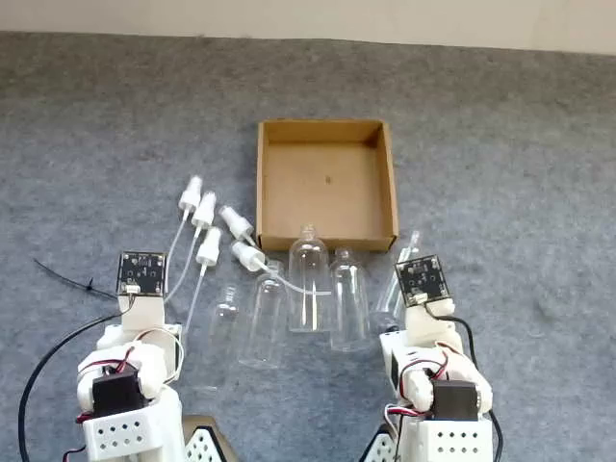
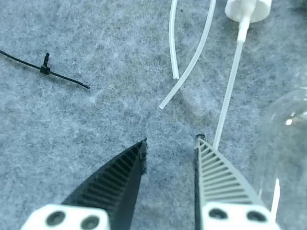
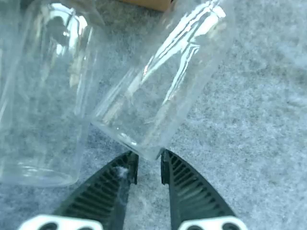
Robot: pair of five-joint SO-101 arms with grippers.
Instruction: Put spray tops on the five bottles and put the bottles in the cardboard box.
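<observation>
Grey felt-covered worktop is carrying everything. Cardboard box is sitting open-topped mid-worktop, with nothing showing inside it. Five spray tops are lying loose in a cluster just left of the box's near corner, their thin tubes trailing toward the arms, none on a bottle. Five clear bottles are grouped in a row just in front of the box, between the two arms, all outside the box with bare necks toward the box side. The rightmost bottle is tilting and is partly hidden under the right arm's wrist. Left hand is hanging low over bare felt with its fingers spread, gripping nothing. One spray top is lying ahead of it, its tube running back to just beside one fingertip; two more loose tube ends are lying nearby. A black cable tie is lying off to the side, well apart from the task's things. Right hand is sitting with fingers only narrowly parted, the base corner of that tilted bottle right at the tips; cannot tell if they are touching it. Another bottle is sitting just beside it.
</observation>
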